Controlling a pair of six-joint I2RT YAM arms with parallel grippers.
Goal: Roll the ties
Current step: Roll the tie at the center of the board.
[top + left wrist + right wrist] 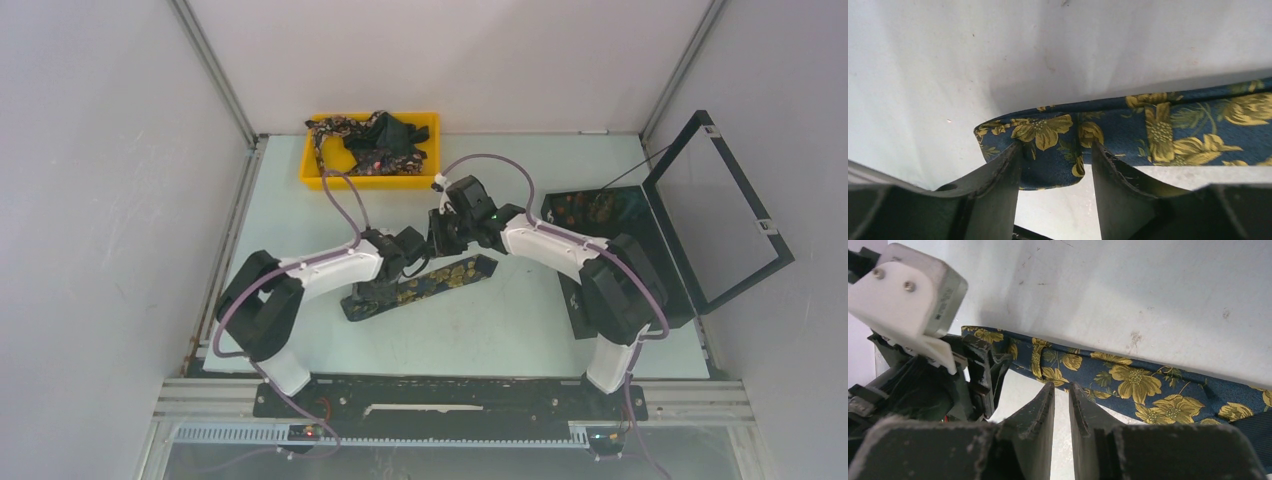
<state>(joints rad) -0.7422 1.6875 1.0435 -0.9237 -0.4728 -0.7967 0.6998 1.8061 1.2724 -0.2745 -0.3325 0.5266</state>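
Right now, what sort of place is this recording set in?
Probably a robot test cell in a lab: plain white walls on aluminium framing enclose a pale table, with a patterned tie laid out and a yellow tray of more ties.

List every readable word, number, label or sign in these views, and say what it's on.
None can be read.
Grey side of the white block: faint line of print, too blurred to read.
The tie: floral pattern only, no text.

Left end effector (pixel 1056 147) stands parted astride the folded end of the tie (pixel 1168 132).
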